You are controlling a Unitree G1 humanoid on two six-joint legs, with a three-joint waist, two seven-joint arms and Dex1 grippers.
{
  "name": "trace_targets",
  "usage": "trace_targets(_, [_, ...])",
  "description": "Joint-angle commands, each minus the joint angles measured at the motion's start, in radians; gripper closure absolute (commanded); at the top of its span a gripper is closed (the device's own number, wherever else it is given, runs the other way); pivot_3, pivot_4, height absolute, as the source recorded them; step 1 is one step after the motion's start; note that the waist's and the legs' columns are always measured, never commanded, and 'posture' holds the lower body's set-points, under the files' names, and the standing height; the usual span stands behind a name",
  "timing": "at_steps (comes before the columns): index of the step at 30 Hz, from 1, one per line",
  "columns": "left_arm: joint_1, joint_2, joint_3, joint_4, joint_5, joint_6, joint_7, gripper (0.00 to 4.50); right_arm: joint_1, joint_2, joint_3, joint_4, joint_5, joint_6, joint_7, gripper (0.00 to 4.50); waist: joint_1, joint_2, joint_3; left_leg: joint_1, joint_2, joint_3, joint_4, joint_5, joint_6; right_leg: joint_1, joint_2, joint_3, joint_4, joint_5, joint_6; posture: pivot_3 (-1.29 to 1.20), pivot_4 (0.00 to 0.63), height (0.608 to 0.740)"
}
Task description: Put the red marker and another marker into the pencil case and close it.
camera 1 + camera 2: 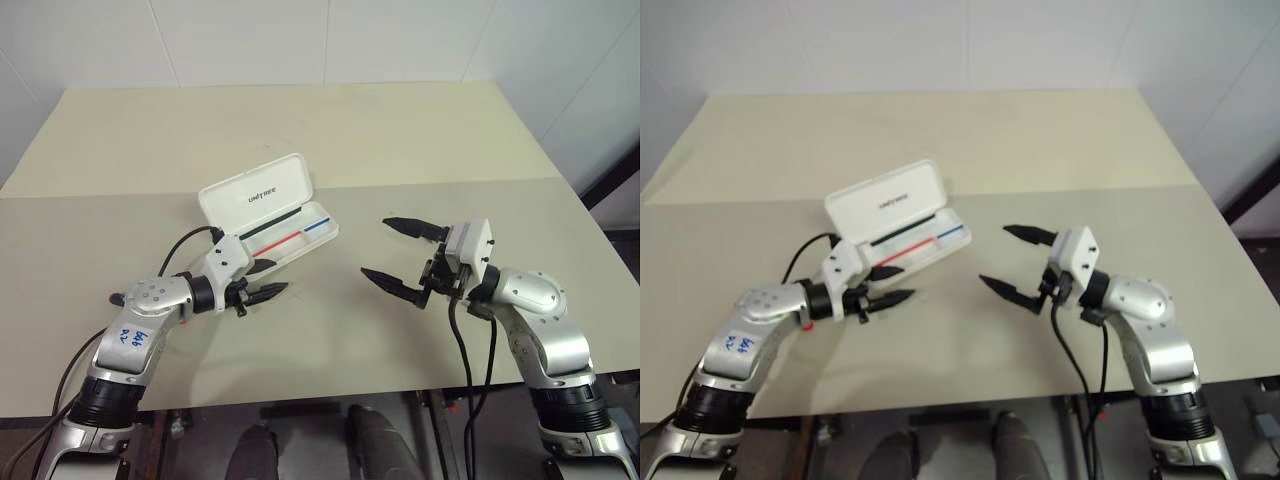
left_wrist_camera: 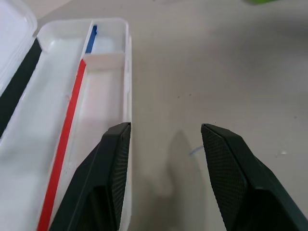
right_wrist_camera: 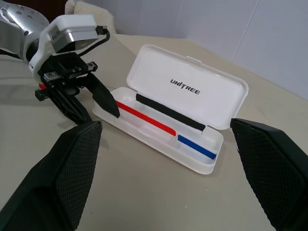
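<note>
Here the open pencil case (image 1: pixel 290 235) lies diagonally, apparently empty, both the left pincer (image 1: pixel 266 281) and right pincer (image 1: pixel 402 256) apart.

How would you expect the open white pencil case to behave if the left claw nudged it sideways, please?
The pencil case looks like thin hard plastic, so probably stiff and light, likely sliding on the smooth table. Its raised lid might swing or tip it backward.

pencil case (image 2: pixel 72 110): cut by picture edge beside left gripper (image 2: pixel 166 144) | lime-green thing (image 2: pixel 269 2): only a sliver, cut off
</note>
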State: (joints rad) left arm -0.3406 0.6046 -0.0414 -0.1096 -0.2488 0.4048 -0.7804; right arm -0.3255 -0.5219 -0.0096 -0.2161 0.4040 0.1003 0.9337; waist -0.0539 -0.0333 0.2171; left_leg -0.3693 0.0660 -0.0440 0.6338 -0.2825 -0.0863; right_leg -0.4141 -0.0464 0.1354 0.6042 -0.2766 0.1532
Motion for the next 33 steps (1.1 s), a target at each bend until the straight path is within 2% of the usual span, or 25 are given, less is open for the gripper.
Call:
trace_targets(1, [-0.010,-0.006,0.002,0.010,0.013,0.012,0.018,2.14,0.024,-0.016,-0.033,-0.068,0.025,0.010,-0.015,0.00,0.000,0.000,0.000,0.000,0.000,0.000,0.000,0.000,0.000,0.000,0.000,0.000,0.000,0.000,0.000,0.00,0.150,0.740])
trace_targets(5, [-0.031,-0.037,0.013,0.035,0.015,0.019,0.054,2.14,0.055,-0.031,-0.042,-0.106,0.036,0.028,-0.025,0.00,0.001,0.000,0.000,0.000,0.000,0.000,0.000,0.000,0.000,0.000,0.000,0.000,0.000,0.000,0.000,0.00,0.150,0.740])
trace_targets(13, [-0.057,-0.004,-0.043,0.066,0.035,0.082,-0.008,2.14,0.079,-0.046,-0.051,-0.151,0.050,0.055,-0.036,0.00,0.000,0.000,0.000,0.000,0.000,0.000,0.000,0.000,0.000,0.000,0.000,0.000,0.000,0.000,0.000,0.00,0.150,0.740])
trace_targets(16, [-0.084,0.013,-0.069,0.098,0.046,0.102,-0.036,2.67,0.078,-0.059,-0.053,-0.157,0.061,0.068,-0.023,0.00,0.001,0.000,0.000,0.000,0.000,0.000,0.000,0.000,0.000,0.000,0.000,0.000,0.000,0.000,0.000,0.00,0.150,0.740])
trace_targets(21, [-0.127,0.025,-0.091,0.169,0.073,0.078,-0.061,4.44,0.073,-0.085,-0.049,-0.175,0.097,0.100,0.010,0.00,0.000,0.000,0.000,0.000,0.000,0.000,0.000,0.000,0.000,0.000,0.000,0.000,0.000,0.000,0.000,0.00,0.150,0.740])
trace_targets(28, [-0.167,0.022,-0.111,0.232,0.074,-0.021,-0.142,4.48,0.071,-0.133,-0.060,-0.169,0.119,0.125,0.056,0.00,0.002,0.000,-0.001,0.001,0.000,0.000,0.001,0.000,0.000,0.001,0.000,0.000,0.000,0.000,0.000,0.00,0.150,0.740])
trace_targets(33, [-0.148,0.036,-0.102,0.150,0.015,-0.069,-0.258,4.48,0.055,-0.144,-0.067,-0.137,0.118,0.116,0.068,0.00,0.003,0.000,-0.001,0.000,0.000,0.000,0.001,0.000,0.000,0.001,0.000,0.000,-0.001,0.000,0.000,0.00,0.150,0.740])
